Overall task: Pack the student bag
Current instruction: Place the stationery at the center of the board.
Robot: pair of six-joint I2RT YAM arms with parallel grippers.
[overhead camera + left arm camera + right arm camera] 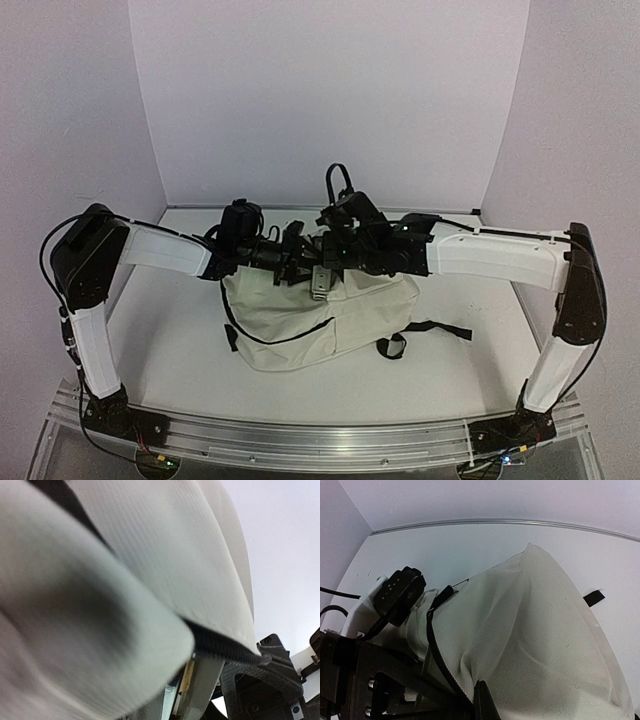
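Observation:
The student bag point(300, 325) is a cream canvas backpack lying mid-table, with its top rim lifted. My right gripper point(335, 258) is shut on the bag's cloth beside the black zipper point(225, 647); its black fingertip point(481, 700) pinches the fabric point(545, 630). My left gripper point(303, 265) meets it from the left at the bag's mouth. A flat grey object point(320, 282) with a tan edge hangs from it toward the opening, and it shows only as a small strip at the bottom of the left wrist view. Bulging cloth point(100, 630) hides the left fingers.
Black shoulder straps point(430, 328) trail off the bag to the right on the white table point(180, 350). White walls close the back and both sides. The left wrist camera point(400, 592) sits close beside the right gripper.

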